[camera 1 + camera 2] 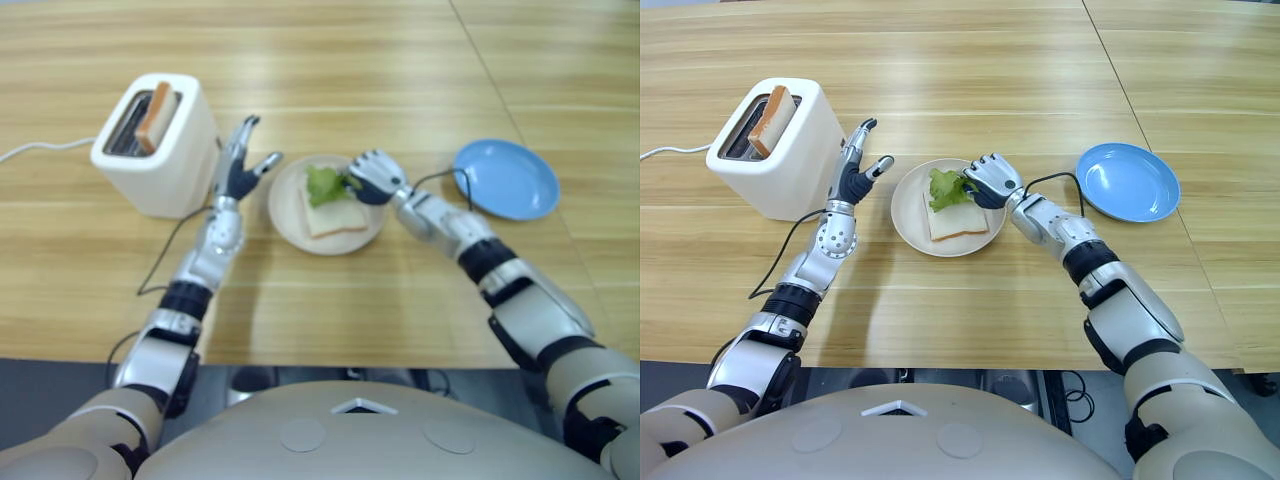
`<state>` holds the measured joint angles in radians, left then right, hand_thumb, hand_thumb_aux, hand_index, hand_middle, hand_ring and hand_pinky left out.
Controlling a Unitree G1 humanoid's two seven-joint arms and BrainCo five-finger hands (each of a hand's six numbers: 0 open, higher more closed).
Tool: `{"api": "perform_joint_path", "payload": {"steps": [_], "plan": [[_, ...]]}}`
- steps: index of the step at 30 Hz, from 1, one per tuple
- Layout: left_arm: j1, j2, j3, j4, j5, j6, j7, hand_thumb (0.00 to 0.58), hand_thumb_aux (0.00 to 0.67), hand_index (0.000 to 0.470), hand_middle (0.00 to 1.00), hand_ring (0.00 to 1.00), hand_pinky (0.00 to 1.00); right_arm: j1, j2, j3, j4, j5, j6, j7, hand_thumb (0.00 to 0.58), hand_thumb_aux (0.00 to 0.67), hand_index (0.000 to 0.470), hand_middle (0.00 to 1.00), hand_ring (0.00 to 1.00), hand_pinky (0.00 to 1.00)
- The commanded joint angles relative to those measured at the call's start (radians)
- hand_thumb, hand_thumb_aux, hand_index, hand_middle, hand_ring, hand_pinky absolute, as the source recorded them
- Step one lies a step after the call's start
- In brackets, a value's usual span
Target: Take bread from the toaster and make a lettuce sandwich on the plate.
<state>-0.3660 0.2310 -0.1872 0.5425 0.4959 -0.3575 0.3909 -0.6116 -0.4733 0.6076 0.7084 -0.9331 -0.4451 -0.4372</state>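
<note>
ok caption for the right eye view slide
Right hand holds lettuce on the plated bread slice; left hand open beside the toaster, second slice inside.

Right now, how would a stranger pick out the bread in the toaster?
On the light wooden table, find the boxy white toaster at far left. A browned bread slice stands on edge in its slot, unlike the pale slice lying flat with green lettuce on the cream plate.

White toaster (790,175) holds a tilted toast (770,118); bread slice (962,220) bearing green lettuce (945,186) lies on cream plate (908,215)
</note>
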Motion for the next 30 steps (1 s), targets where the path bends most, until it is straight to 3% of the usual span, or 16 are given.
{"api": "perform_joint_path", "payload": {"steps": [1,6,7,8,9,10,17,22,24,30], "plan": [[-0.001,-0.004,-0.008,0.022,0.006,0.009,-0.002,0.000,0.000,0.000,0.00,0.00,0.00,0.052,-0.028,-0.033,-0.132,0.022,0.022,0.064,0.580,0.670,0.460,1.00,1.00,1.00],[-0.004,-0.006,-0.009,0.025,0.012,0.010,0.000,0.000,0.000,0.000,0.00,0.00,0.00,0.107,-0.047,-0.062,-0.240,0.029,0.054,0.116,0.580,0.670,0.460,1.00,1.00,1.00],[-0.004,-0.005,-0.009,0.026,0.013,0.010,0.000,0.000,0.000,0.000,0.00,0.00,0.00,0.116,-0.047,-0.066,-0.250,0.031,0.057,0.123,0.526,0.465,0.319,0.66,0.66,0.66],[-0.004,-0.004,-0.008,0.026,0.014,0.010,0.000,0.000,0.000,0.000,0.00,0.00,0.00,0.125,-0.049,-0.068,-0.261,0.026,0.064,0.132,0.526,0.465,0.319,0.66,0.66,0.66],[-0.005,-0.005,-0.009,0.026,0.014,0.011,-0.001,0.000,0.000,0.000,0.00,0.00,0.00,0.137,-0.055,-0.071,-0.274,0.024,0.069,0.146,0.304,0.208,0.143,0.00,0.00,0.00],[-0.005,-0.004,-0.010,0.027,0.015,0.011,-0.002,0.000,0.000,0.000,0.00,0.00,0.00,0.148,-0.061,-0.073,-0.285,0.027,0.073,0.166,0.000,0.000,0.000,0.00,0.00,0.00],[0.000,0.002,-0.009,0.016,0.018,0.017,-0.006,0.000,0.000,0.000,0.00,0.00,0.00,0.210,-0.163,-0.122,-0.366,0.031,0.111,0.273,0.000,0.000,0.000,0.00,0.00,0.00],[0.020,0.015,-0.005,-0.050,0.030,0.024,-0.006,0.000,0.000,0.000,0.00,0.00,0.00,0.267,-0.255,-0.238,-0.515,0.081,0.136,0.318,0.000,0.000,0.000,0.00,0.00,0.00],[0.050,0.031,0.004,-0.158,0.058,0.046,-0.003,0.000,0.000,0.000,0.00,0.00,0.00,0.287,-0.277,-0.307,-0.587,0.114,0.146,0.322,0.000,0.000,0.000,0.00,0.00,0.00],[0.170,0.116,0.143,-0.746,0.228,0.220,-0.060,0.000,0.000,0.000,0.00,0.00,0.00,0.370,-0.249,-0.507,-0.735,0.277,0.149,0.295,0.000,0.000,0.000,0.00,0.00,0.00]]}}
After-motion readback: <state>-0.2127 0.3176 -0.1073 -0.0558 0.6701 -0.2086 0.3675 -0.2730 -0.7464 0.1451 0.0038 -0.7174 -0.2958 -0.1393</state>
